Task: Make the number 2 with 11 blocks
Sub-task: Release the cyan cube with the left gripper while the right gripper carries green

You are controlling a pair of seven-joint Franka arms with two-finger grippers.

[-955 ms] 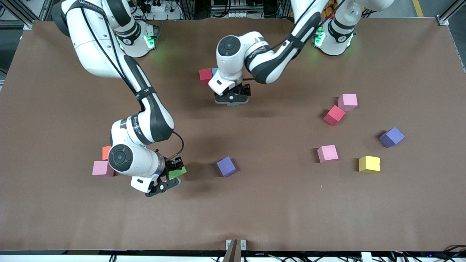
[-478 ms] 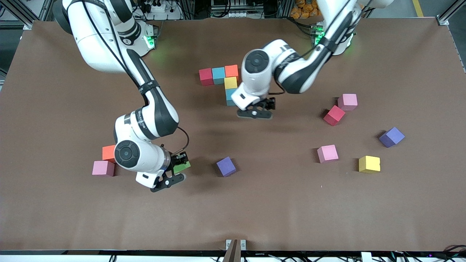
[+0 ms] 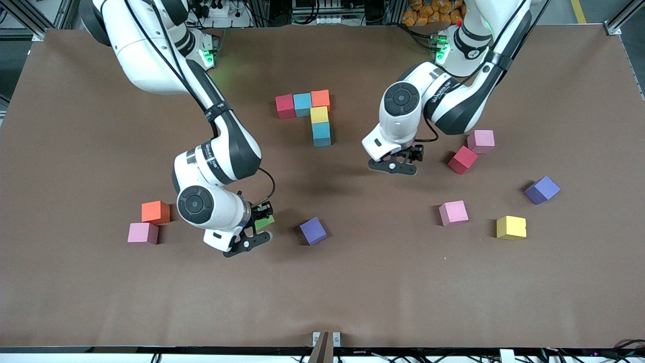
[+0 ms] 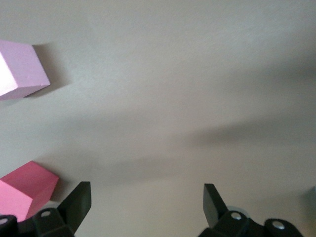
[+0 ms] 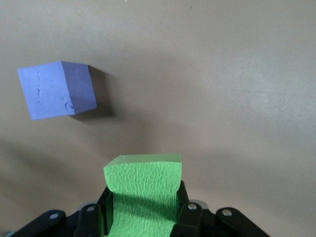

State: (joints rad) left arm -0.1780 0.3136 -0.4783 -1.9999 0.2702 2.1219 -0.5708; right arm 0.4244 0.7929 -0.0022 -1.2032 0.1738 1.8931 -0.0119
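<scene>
Green block (image 3: 264, 222) is pinched in the right gripper (image 3: 258, 231), so carry it level to the light blue cube (image 3: 321, 134) and butt it flush, while the left gripper (image 3: 398, 164) hangs wide open, empty, near the red cube (image 3: 462, 160).

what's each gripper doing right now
Left gripper: open, empty, over bare table beside the red block.
Right gripper: shut on the green block.
</scene>
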